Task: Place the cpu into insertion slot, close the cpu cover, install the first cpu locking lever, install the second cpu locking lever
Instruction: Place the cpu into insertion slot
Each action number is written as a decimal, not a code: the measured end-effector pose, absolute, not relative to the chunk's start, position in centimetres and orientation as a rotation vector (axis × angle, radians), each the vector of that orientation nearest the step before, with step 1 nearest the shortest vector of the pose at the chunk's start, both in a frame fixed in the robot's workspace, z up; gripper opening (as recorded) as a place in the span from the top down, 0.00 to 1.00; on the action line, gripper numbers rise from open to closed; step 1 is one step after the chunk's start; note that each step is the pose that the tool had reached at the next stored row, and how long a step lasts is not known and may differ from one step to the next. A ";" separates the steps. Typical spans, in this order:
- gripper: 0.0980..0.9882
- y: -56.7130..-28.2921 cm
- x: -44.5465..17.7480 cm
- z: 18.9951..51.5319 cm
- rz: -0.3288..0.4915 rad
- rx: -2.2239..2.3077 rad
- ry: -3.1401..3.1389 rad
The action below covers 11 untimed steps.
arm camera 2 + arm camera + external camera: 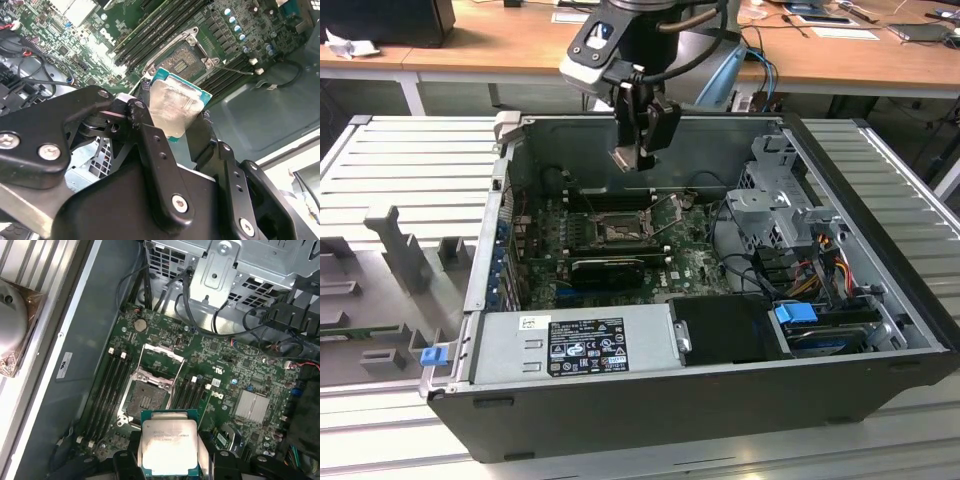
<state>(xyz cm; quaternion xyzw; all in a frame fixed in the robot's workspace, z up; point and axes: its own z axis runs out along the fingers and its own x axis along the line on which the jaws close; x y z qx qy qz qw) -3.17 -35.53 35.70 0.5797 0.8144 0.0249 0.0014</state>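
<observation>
My gripper [640, 148] hangs above the open computer case, shut on the cpu [625, 160], a flat square chip with a pale metal top. In both wrist views the cpu [175, 107] [169, 447] sits between the black fingers [150, 145], held in the air above the motherboard. The insertion slot [145, 399] [187, 57] [615, 232] lies uncovered below it, dark in the centre, between rows of memory slots. The cpu cover [162, 359], a thin metal frame, stands swung up off the right side of the slot. A thin wire lever [667, 213] sticks up beside the slot.
In the case, a silver power supply [575, 345] fills the front, a metal drive cage [775, 205] with loose cables [740, 265] stands at the exterior view's right, and a long black card [608, 268] lies just below the slot. Grey fixtures [395, 250] stand at the left.
</observation>
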 end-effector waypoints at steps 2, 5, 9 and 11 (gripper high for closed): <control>0.52 -35.5 -3.2 35.6 0.077 1.848 2.536; 0.52 -35.5 -3.2 35.5 0.076 1.879 2.514; 0.52 -35.5 -3.2 35.4 0.075 1.909 2.491; 0.52 -35.5 -3.2 35.3 0.075 1.924 2.480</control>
